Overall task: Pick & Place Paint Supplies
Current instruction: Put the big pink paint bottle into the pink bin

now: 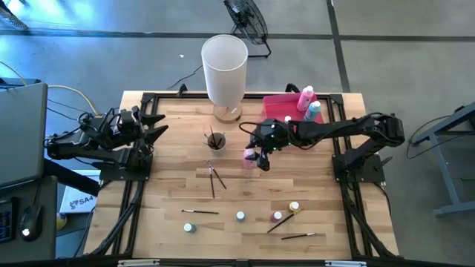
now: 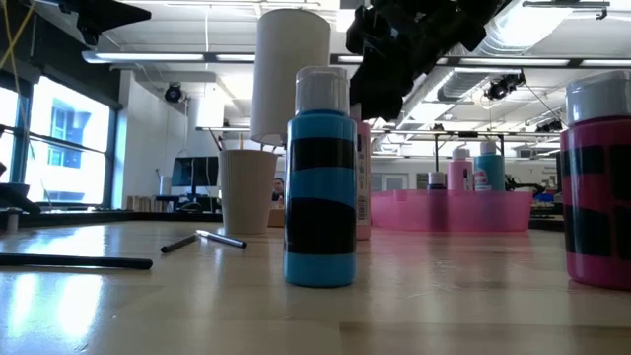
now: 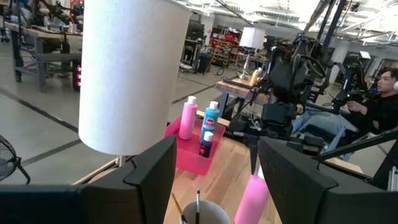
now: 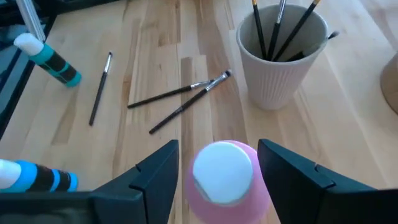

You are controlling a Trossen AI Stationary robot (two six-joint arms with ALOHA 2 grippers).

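Note:
A taller pink paint bottle with a white cap stands mid-table, right of a white ribbed cup holding paintbrushes. My right gripper hangs open just above it, one finger on each side of the cap, slanting down from the table's right; in the high view the right gripper covers part of the bottle. My left gripper waits open and level at the table's left, also seen in the high view. Loose brushes and several tiny bottles rest on the near half.
A tall white cylinder stands at the far edge beside a pink tray holding a pink bottle and a teal bottle. More brushes lie near the front edge. A person sits beyond the table.

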